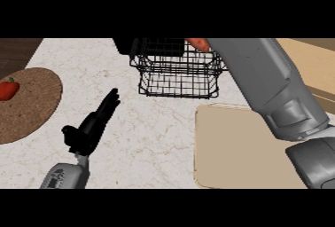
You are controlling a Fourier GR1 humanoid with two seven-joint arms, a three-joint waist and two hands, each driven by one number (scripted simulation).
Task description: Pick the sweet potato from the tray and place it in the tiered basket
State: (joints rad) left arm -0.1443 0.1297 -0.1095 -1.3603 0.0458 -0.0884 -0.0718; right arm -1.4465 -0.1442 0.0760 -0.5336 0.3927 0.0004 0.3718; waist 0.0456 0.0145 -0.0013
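The right forearm [262, 84] stretches to the tiered basket [177, 73], upper middle.
The sweet potato [197, 44] peeks orange at the basket's top edge beside that arm; the right hand is hidden, so its grip cannot be told. The left hand [91, 124], lower left, has straight fingers. The tray [229, 150] lies lower right.

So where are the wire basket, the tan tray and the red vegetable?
Wire basket [177, 83], head view, lower front wall.
Tan tray [235, 153], head view, bare surface.
Red vegetable [8, 89], head view, its body.

you get one view only: from the robot's head, facing steeply down, close over the pale speckled stone counter [157, 146].
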